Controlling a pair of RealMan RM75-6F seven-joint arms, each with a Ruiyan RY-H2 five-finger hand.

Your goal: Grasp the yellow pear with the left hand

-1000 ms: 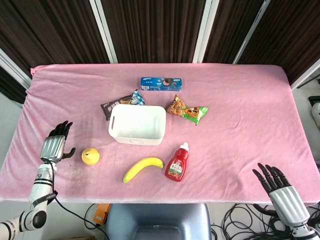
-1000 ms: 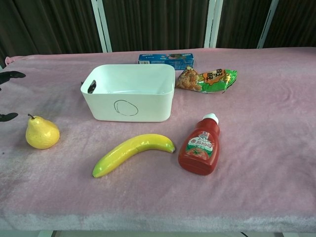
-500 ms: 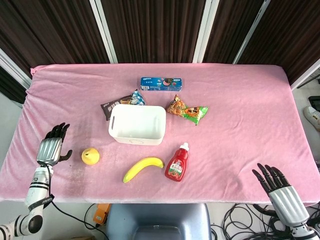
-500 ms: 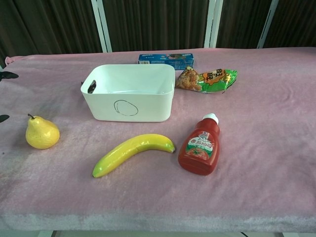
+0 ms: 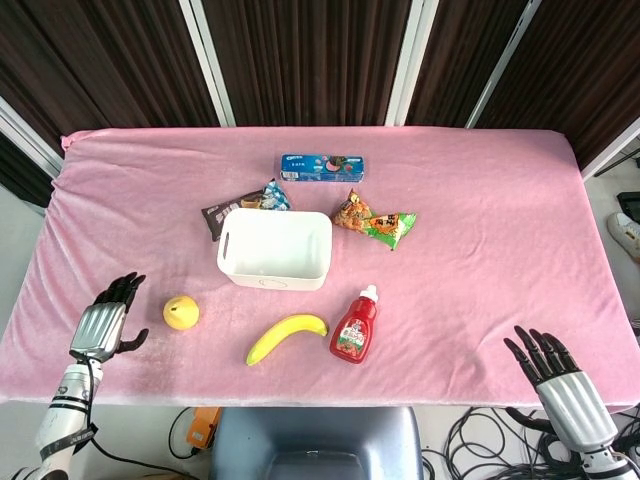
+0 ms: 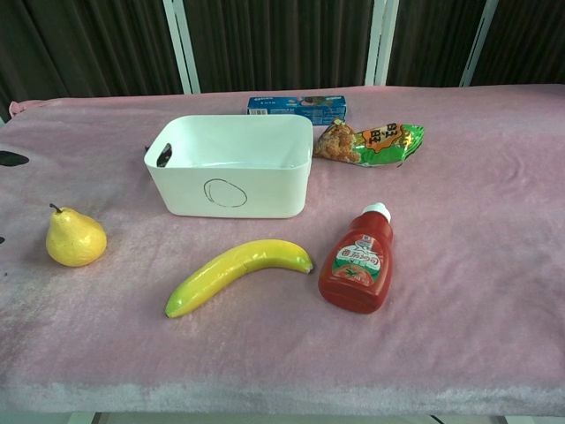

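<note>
The yellow pear point(image 5: 181, 312) lies on the pink cloth near the table's front left, also seen as the yellow pear point(image 6: 74, 238) in the chest view. My left hand point(image 5: 105, 322) hovers to the left of it, a short gap apart, fingers spread and holding nothing. Only a dark fingertip point(image 6: 11, 159) of that hand shows at the chest view's left edge. My right hand point(image 5: 557, 378) hangs open beyond the table's front right corner, far from the pear.
A white bin point(image 5: 274, 249) stands mid-table, with a banana point(image 5: 286, 337) and a ketchup bottle point(image 5: 355, 325) in front of it. Behind the bin lie a cookie box point(image 5: 322, 167), a dark snack pack point(image 5: 245, 204) and a green-orange snack bag point(image 5: 374, 221).
My left hand has drawn back towards the table's front edge and slightly left, away from the pear, slipping almost out of the chest view. The right hand and the objects stayed put.
</note>
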